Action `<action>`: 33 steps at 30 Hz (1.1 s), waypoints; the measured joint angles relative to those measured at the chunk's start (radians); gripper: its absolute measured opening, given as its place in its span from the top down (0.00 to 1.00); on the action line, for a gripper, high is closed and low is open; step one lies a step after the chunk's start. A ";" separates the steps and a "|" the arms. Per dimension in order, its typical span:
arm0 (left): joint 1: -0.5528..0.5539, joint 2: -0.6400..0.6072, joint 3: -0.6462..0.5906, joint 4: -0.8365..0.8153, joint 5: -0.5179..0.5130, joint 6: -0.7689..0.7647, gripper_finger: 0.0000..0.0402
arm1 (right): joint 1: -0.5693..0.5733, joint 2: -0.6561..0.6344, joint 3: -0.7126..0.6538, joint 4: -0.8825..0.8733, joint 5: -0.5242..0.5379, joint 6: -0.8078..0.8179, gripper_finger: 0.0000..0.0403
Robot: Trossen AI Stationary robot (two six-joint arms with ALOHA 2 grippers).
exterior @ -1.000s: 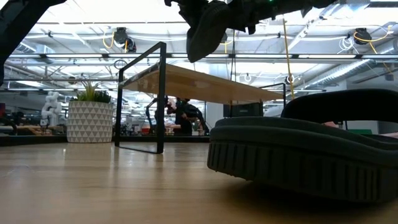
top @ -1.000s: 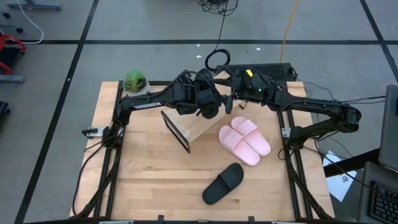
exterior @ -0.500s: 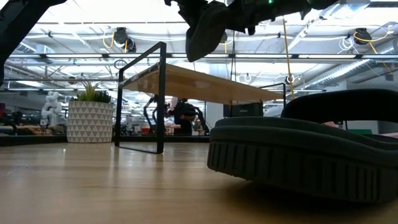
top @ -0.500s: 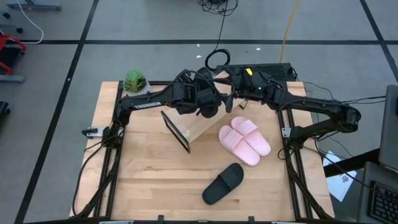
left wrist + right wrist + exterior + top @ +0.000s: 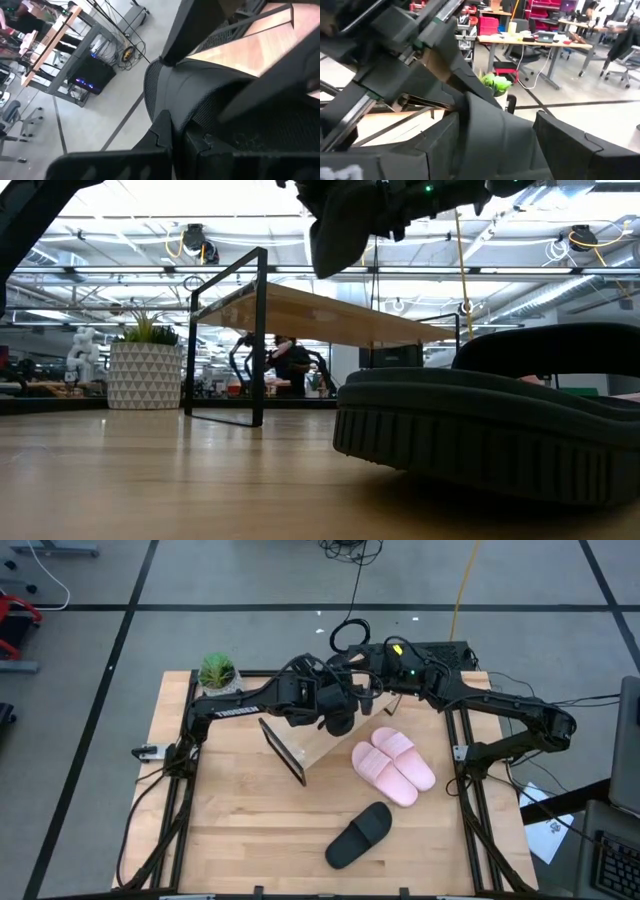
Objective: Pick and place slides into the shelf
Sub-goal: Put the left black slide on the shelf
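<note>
My left gripper is shut on one black slide and holds it in the air over the far end of the wooden shelf. In the low view that slide hangs above the shelf's board. My right gripper is open right beside it, a finger on either side of the slide's end. The pink pair lies sole down to the shelf's right. The other black slide lies near the front edge. My left gripper holds the black slide pinched between its two fingers, reaching in from the table's left. The slide is lifted clear and hangs tilted above the shelf. The gripper and the slide hide the exact part held.
A potted plant stands at the far left corner. The near black slide fills the low view's right. Bare tabletop lies left of and in front of the shelf. Metal frame rails run along both table sides.
The held black slide has shifted slightly toward the table's right. My right arm has drawn a little toward the far edge, staying close to the slide. Nothing on the table has moved.
</note>
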 joint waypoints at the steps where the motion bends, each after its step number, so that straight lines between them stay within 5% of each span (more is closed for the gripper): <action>1: -0.001 0.000 0.000 0.000 0.000 0.000 1.00 | 0.000 0.001 0.000 0.000 0.017 -0.003 0.38; 15: -0.008 0.002 -0.001 0.020 0.004 0.014 1.00 | -0.001 0.001 0.002 -0.070 0.125 -0.029 0.49; 33: -0.007 0.002 -0.001 0.084 0.056 0.026 0.99 | -0.002 0.000 0.002 -0.071 0.183 -0.036 0.97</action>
